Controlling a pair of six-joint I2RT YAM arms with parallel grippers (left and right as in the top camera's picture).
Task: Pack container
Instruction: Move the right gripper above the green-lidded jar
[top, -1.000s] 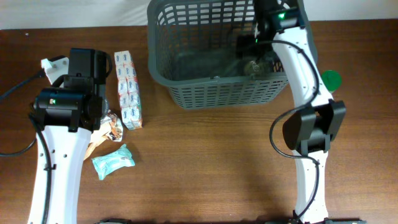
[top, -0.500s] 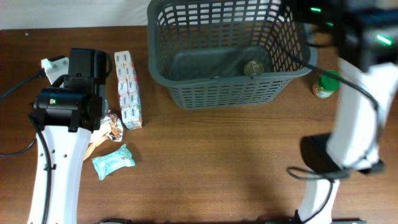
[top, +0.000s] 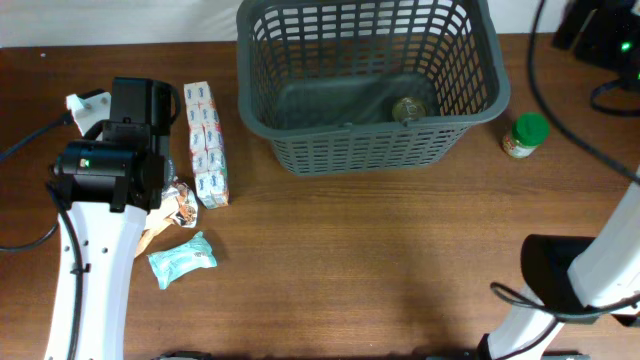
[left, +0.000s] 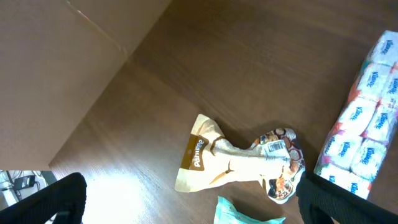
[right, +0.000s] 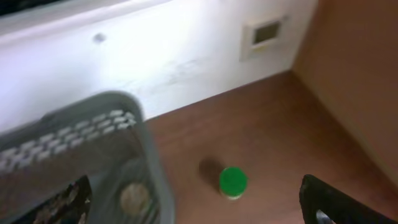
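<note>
A teal soft packet of wipes (top: 182, 258) lies on the brown wooden tabletop (top: 360, 270), left of and nearest to the viewer from the container. Just behind it, still left of the container, a crumpled tan and brown snack pouch (left: 239, 163) lies flat. The white left arm (top: 95, 230) with its black wrist hangs over the pouch. The left arm's jaws stand wide apart on either side of the pouch with nothing gripped. A white block of tissue packets (top: 207, 145) printed in blue and red lies lengthwise just left of the container's near left corner.

The container (top: 365, 150), a large dark grey plastic basket with slotted sides, stands upright at the far middle of the tabletop. A small round item with a pale gold top (top: 407, 110) lies on its floor towards the near right corner. A small jar with a green lid (top: 524, 135) stands upright just right of the container. The right arm (top: 590, 270) rises to the right of the container, and the right arm's jaws hang wide apart and empty above the tabletop's far right corner.
</note>
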